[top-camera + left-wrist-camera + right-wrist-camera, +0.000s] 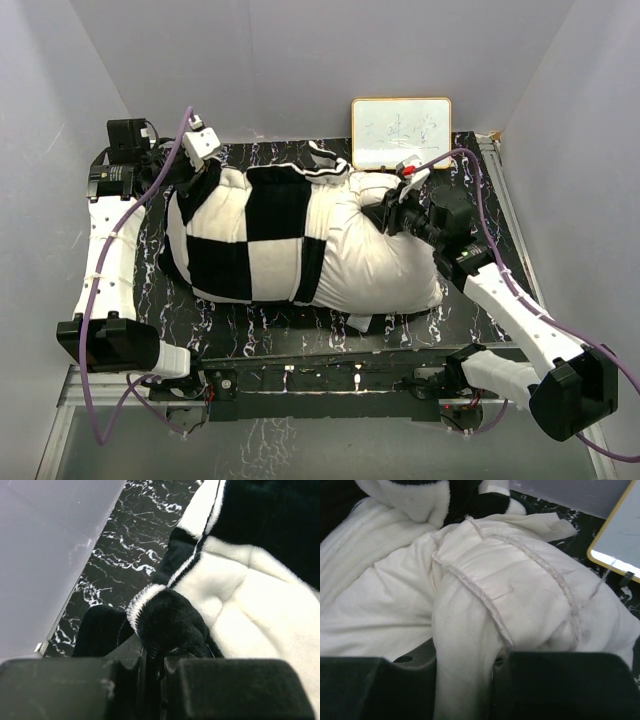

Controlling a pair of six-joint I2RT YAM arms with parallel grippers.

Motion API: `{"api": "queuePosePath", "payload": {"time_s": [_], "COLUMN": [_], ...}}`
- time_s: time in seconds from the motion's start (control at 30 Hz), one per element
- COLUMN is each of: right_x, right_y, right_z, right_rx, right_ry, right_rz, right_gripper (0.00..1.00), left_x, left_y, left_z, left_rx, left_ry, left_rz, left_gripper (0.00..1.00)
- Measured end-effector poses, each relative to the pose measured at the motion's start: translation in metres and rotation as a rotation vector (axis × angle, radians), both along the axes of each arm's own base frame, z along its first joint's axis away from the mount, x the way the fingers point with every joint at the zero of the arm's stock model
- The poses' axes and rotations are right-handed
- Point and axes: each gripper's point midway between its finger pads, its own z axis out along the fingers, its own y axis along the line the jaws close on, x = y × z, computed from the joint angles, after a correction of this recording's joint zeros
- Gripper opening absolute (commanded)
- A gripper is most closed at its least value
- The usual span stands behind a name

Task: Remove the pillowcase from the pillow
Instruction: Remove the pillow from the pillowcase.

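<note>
— Between the fingers of the left gripper [152,666], what is there?

— A black plush fold of the pillowcase [170,622], pinched tight. It sits near the far left corner of the worktop [130,545].

— And the right gripper [467,680]?

— Clamped on a bunched, seamed corner of the pillow [510,595], toward the far right corner.

— Where does the case sit on the cushion?

— It covers the left part. The right part is bare white and reaches toward the right edge. The whole bundle lies across the middle of the worktop, between the two arms.

— What about the surface?

— It is black with white marble veining, and it shows all around the bundle.

— And the room?

— Pale grey walls [300,60] close in on three sides. A whiteboard [400,132] with faint scribbles stands at the far edge, right of centre, just beyond the pillow.
</note>
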Motion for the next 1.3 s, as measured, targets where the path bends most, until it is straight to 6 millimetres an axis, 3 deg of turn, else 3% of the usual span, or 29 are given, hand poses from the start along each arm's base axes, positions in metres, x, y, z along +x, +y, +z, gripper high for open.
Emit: {"api": "queuePosePath", "payload": {"time_s": [0.2,0.33,0.47,0.53,0.6,0.73,0.9,1.1,1.3], "right_x": [0.021,0.026,0.027,0.028,0.029,0.031,0.038,0.053,0.049], "right_y": [-0.032,-0.058,-0.082,-0.095,-0.102,-0.104,-0.113,-0.155,-0.184], "right_z": [0.012,0.029,0.034,0.035,0.042,0.056,0.058,0.042,0.038], "right_rx": [-0.060,-0.072,-0.095,-0.100,-0.084,-0.071,-0.054,0.082,0.205], "right_ry": [-0.054,-0.120,-0.169,-0.185,-0.216,-0.273,-0.277,-0.132,-0.040], "right_rz": [-0.250,-0.412,-0.538,-0.601,-0.637,-0.652,-0.684,-0.722,-0.754], "right_gripper": [0.08,0.08,0.08,0.08,0.08,0.08,0.08,0.08,0.08], "left_x": [0.015,0.027,0.046,0.052,0.055,0.055,0.052,0.048,0.047], "left_y": [0.016,0.038,0.093,0.122,0.139,0.149,0.156,0.157,0.176], "left_z": [0.004,0.011,0.032,0.035,0.031,0.026,0.028,0.022,0.014], "left_rx": [0.093,0.133,0.115,0.094,0.049,-0.018,-0.055,-0.077,-0.080], "left_ry": [-0.063,-0.110,-0.153,-0.150,-0.125,-0.097,-0.105,-0.108,-0.117], "left_rz": [0.073,0.143,0.291,0.366,0.400,0.416,0.408,0.361,0.353], "left_gripper": [0.00,0.00,0.00,0.00,0.00,0.00,0.00,0.00,0.00]}}
